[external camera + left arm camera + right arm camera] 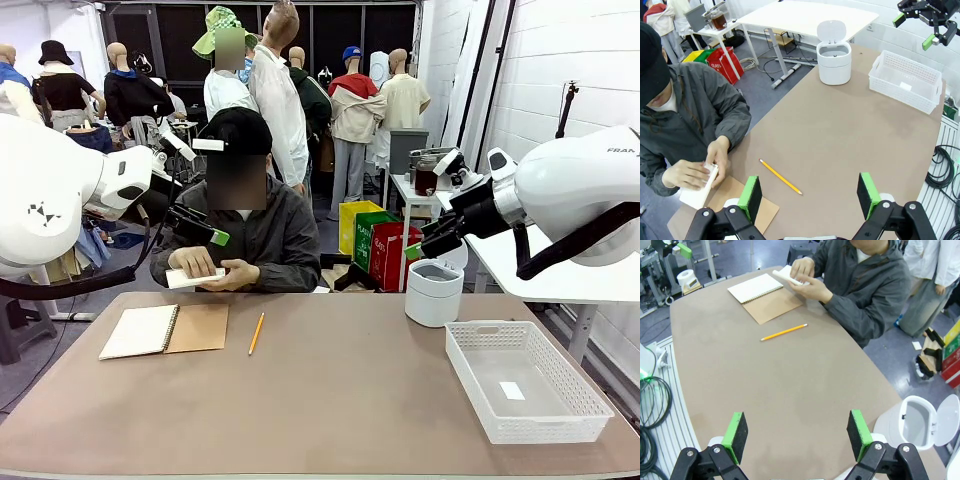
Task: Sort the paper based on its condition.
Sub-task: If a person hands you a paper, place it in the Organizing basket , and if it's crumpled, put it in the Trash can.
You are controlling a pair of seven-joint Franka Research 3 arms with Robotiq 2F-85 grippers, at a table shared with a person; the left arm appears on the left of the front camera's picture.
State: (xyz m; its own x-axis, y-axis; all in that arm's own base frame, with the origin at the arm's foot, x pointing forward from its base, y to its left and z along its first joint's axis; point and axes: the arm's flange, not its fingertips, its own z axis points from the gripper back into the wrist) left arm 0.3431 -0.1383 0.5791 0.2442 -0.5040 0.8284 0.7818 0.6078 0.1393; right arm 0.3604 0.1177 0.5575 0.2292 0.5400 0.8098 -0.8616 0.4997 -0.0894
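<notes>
1. Left end effector [810,194]: black fingers with flat green pads, spread wide apart, nothing between them; raised over the counter [840,130], with the pencil [780,177] just beyond the pads.
2. Right end effector [797,434]: same black-and-green build, likewise spread wide and empty; high up, well apart from the pencil.
3. Pencil: slim yellow stick, flat on the matte brown counter.
4. Paper [190,279]: thin white sheets gathered into a small flat block; beyond the pencil at the far edge, pinched between the person's hands [237,276].
5. Notebook [165,329]: just beside the pencil, to the robot's left of it; spiral-bound, open flat, pale page beside brown cardboard cover.
6. Bin [433,292]: round, smooth white plastic, lid flipped up; well apart from the pencil, to the robot's right.
7. Basket [470,375]: rectangular white plastic lattice, farther right of the pencil than the bin; small white slip [511,390] on its floor.
</notes>
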